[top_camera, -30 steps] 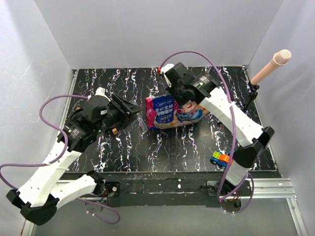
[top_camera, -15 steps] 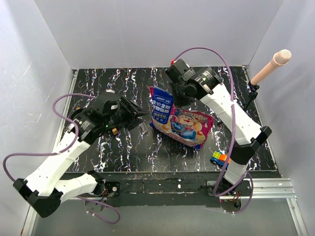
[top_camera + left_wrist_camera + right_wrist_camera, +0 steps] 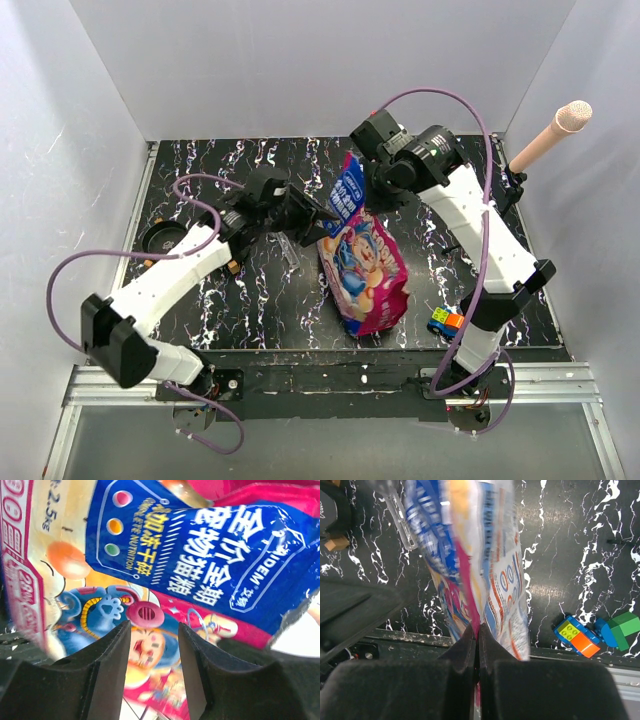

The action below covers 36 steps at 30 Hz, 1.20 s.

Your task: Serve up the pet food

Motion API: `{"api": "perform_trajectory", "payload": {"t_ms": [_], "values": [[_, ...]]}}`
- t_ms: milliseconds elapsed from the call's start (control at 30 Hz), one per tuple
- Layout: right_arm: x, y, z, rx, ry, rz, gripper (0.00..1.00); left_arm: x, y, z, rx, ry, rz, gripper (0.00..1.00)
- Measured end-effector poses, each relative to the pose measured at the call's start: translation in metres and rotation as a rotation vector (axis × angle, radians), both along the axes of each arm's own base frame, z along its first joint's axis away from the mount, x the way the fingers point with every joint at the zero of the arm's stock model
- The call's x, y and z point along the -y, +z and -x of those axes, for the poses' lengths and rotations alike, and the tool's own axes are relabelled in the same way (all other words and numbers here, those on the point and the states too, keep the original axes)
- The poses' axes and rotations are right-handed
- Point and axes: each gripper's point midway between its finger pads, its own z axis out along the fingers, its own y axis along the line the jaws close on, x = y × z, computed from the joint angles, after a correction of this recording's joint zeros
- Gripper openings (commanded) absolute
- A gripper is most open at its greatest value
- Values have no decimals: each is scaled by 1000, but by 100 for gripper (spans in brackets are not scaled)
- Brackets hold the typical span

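A glossy magenta-and-blue cartoon-cat bag point(image 3: 365, 268) hangs tilted over the middle of the table, its lower end near the front edge. My right gripper point(image 3: 357, 186) is shut on the bag's top edge; in the right wrist view the jaws point(image 3: 478, 630) pinch the bag point(image 3: 470, 555) flat between them. My left gripper point(image 3: 322, 226) reaches in from the left, close to the bag's upper side. In the left wrist view it point(image 3: 154, 628) stands open, and the bag's printed face point(image 3: 200, 570) fills the view just beyond the fingertips. The pet food itself is hidden inside the bag.
A black bowl point(image 3: 160, 238) sits at the table's left side. Colourful toy blocks point(image 3: 447, 321) lie at the front right, also in the right wrist view point(image 3: 580, 638). A clear plastic piece point(image 3: 290, 256) lies left of the bag. A pink-tipped rod point(image 3: 552, 132) leans at the right wall.
The right gripper has raised the bag slightly and swung its lower end toward the front. The left arm has stretched right, up to the bag.
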Motion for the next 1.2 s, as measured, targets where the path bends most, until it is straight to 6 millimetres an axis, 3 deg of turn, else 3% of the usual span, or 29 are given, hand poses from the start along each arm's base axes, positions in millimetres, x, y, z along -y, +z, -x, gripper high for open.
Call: {"api": "perform_trajectory", "payload": {"t_ms": [233,400,600,767,933,1200], "values": [[3,-4,-2,-11,-38,-42,1,37,-33,-43,-29,-62,-83,40],[4,-4,-6,18,-38,-58,1,46,-34,-62,14,-99,-154,41],[-6,-6,-16,47,24,-78,1,10,-19,-27,55,-104,-196,46],[-17,-8,-16,69,105,-135,1,-11,25,4,197,-148,-145,50],[-22,-6,-10,57,172,-254,1,-3,58,16,363,-255,-142,56],[-42,-3,2,-22,314,-376,1,17,51,41,439,-398,-188,53]]}}
